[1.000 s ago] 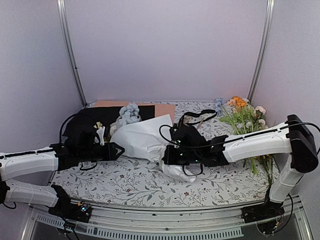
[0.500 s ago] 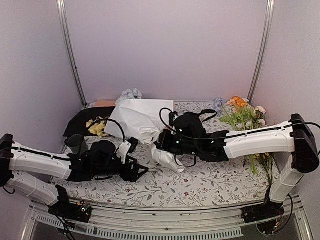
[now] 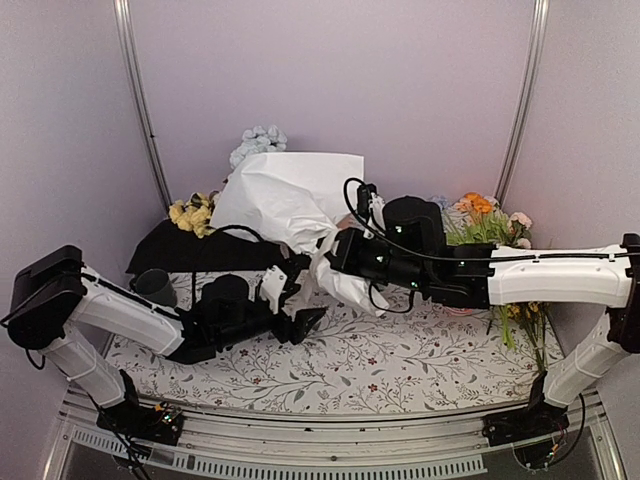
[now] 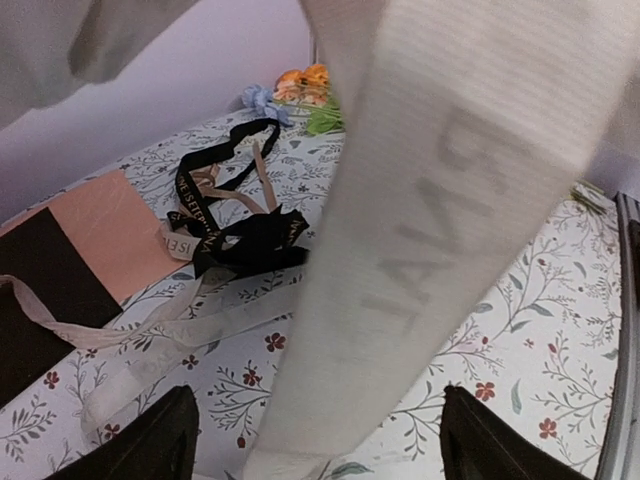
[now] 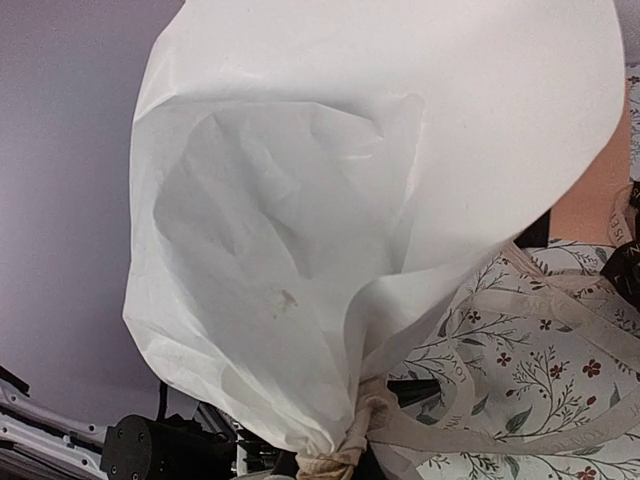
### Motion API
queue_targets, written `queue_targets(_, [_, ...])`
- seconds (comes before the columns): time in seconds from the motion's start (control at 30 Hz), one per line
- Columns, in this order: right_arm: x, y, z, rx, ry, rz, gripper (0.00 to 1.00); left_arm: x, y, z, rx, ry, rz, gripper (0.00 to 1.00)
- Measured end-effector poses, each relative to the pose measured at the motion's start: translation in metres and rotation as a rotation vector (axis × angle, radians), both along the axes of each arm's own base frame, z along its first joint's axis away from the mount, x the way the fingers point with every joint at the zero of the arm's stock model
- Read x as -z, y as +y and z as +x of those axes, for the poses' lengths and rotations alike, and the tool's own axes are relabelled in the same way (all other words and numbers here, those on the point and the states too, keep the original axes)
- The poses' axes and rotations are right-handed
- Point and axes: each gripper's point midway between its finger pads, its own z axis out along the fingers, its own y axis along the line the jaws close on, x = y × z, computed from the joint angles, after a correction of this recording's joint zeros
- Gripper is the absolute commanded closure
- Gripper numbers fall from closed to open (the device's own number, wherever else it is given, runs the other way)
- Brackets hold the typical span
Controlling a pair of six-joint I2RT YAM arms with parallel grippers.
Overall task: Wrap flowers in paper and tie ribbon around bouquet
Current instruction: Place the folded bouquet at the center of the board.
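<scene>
Two arms logged | left gripper (image 3: 303,324): we see it has just sprung wide and empty, the ribbon (image 4: 400,250) hanging close before its fingers (image 4: 160,450) | right gripper (image 3: 336,258): clamped on the bouquet (image 3: 290,200) neck, has raised it above the left one | we judge the knot not yet set.

This is a robot test booth, not a florist's shop. Plain pale-lilac walls (image 3: 330,90) close in three sides, with bare metal poles (image 3: 140,100) running up the back corners. The counter (image 3: 400,375) is covered in a floral print, and an aluminium rail (image 3: 330,455) with loose wiring (image 3: 565,435) lines its near edge, where the white-and-black left arm (image 3: 110,310) and right arm (image 3: 550,275) are bolted. Orange-and-yellow sprigs (image 3: 478,212), a peach sheet (image 4: 105,235), a black sheet (image 3: 190,255) and a black ribbon (image 4: 245,240) lie about as craft props.
</scene>
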Motion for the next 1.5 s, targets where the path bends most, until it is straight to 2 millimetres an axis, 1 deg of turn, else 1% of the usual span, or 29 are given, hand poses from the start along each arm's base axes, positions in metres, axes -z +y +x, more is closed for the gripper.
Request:
queue_targets(0.03, [-0.003, -0.001, 0.000, 0.001, -0.007, 0.001, 1.00, 0.000, -0.002, 0.005, -0.014, -0.010, 0.006, 0.32])
queue_targets(0.07, [-0.005, -0.003, 0.001, 0.002, -0.013, 0.001, 1.00, 0.002, -0.004, 0.009, -0.029, -0.017, 0.015, 0.44])
queue_targets(0.17, [-0.012, -0.007, 0.002, 0.006, -0.028, 0.006, 1.00, 0.013, -0.006, 0.024, -0.089, -0.020, 0.061, 0.70])
queue_targets(0.27, [-0.018, -0.012, 0.004, 0.012, -0.038, 0.016, 1.00, 0.021, -0.007, 0.030, -0.116, -0.014, 0.098, 1.00])
queue_targets(0.4, [-0.019, -0.021, 0.004, 0.022, -0.040, 0.020, 1.00, 0.022, -0.002, 0.031, -0.131, -0.014, 0.120, 1.00])
queue_targets(0.47, [-0.015, -0.024, 0.004, 0.027, -0.037, 0.014, 1.00, 0.018, 0.001, 0.029, -0.134, -0.006, 0.121, 1.00])
queue_targets(0.53, [-0.007, -0.026, 0.005, 0.037, -0.030, -0.002, 1.00, 0.009, 0.008, 0.025, -0.141, 0.009, 0.115, 1.00])
queue_targets(0.6, [0.005, -0.030, 0.005, 0.046, -0.020, -0.025, 1.00, -0.010, 0.017, 0.020, -0.154, 0.025, 0.091, 1.00])
queue_targets(0.7, [0.036, -0.038, 0.004, 0.069, 0.015, -0.084, 1.00, -0.043, 0.032, 0.009, -0.165, 0.055, 0.028, 1.00])
queue_targets(0.73, [0.047, -0.039, 0.003, 0.078, 0.029, -0.106, 1.00, -0.050, 0.036, 0.006, -0.167, 0.066, 0.008, 1.00])
queue_targets(0.77, [0.057, -0.039, 0.002, 0.083, 0.040, -0.126, 1.00, -0.056, 0.039, 0.003, -0.167, 0.085, -0.010, 1.00])
queue_targets(0.83, [0.086, -0.034, 0.001, 0.093, 0.079, -0.179, 1.00, -0.054, 0.045, -0.003, -0.174, 0.143, -0.023, 1.00])
queue_targets(0.87, [0.100, -0.031, -0.001, 0.091, 0.098, -0.202, 0.95, -0.048, 0.047, -0.005, -0.183, 0.178, -0.018, 1.00])
queue_targets(0.9, [0.116, -0.027, -0.003, 0.088, 0.123, -0.226, 0.83, -0.040, 0.050, -0.006, -0.194, 0.209, -0.008, 1.00])
queue_targets(0.93, [0.132, -0.023, -0.007, 0.081, 0.147, -0.252, 0.57, -0.028, 0.055, -0.007, -0.216, 0.251, 0.009, 1.00])
queue_targets(0.97, [0.146, -0.018, -0.012, 0.071, 0.170, -0.275, 0.46, -0.014, 0.063, -0.008, -0.239, 0.296, 0.031, 1.00])
queue_targets(1.03, [0.173, -0.006, -0.025, 0.025, 0.217, -0.328, 0.32, 0.012, 0.079, -0.009, -0.293, 0.370, 0.070, 1.00])
queue_targets(1.07, [0.182, 0.003, -0.034, -0.017, 0.237, -0.349, 0.25, 0.022, 0.089, -0.009, -0.323, 0.401, 0.084, 1.00])
queue_targets(1.13, [0.187, 0.022, -0.050, -0.102, 0.268, -0.373, 0.17, 0.040, 0.112, -0.008, -0.396, 0.457, 0.105, 1.00])
queue_targets(1.17, [0.185, 0.033, -0.058, -0.157, 0.276, -0.380, 0.14, 0.045, 0.122, -0.007, -0.428, 0.476, 0.107, 1.00])
queue_targets(1.2, [0.179, 0.043, -0.066, -0.209, 0.277, -0.380, 0.09, 0.047, 0.128, -0.008, -0.443, 0.488, 0.103, 1.00])
queue_targets(1.27, [0.163, 0.058, -0.080, -0.305, 0.261, -0.378, 0.07, 0.044, 0.143, -0.003, -0.495, 0.500, 0.076, 1.00])
queue_targets(1.33, [0.147, 0.068, -0.097, -0.411, 0.233, -0.384, 0.04, 0.038, 0.152, -0.002, -0.523, 0.501, 0.050, 1.00])
queue_targets(1.4, [0.141, 0.064, -0.111, -0.489, 0.213, -0.418, 0.04, 0.032, 0.158, -0.001, -0.540, 0.498, 0.027, 1.00])
queue_targets(1.47, [0.140, 0.048, -0.122, -0.554, 0.194, -0.486, 0.04, 0.030, 0.161, -0.002, -0.549, 0.501, 0.027, 1.00])
queue_targets(1.5, [0.139, 0.037, -0.124, -0.576, 0.191, -0.511, 0.06, 0.031, 0.163, -0.003, -0.554, 0.505, 0.033, 1.00])
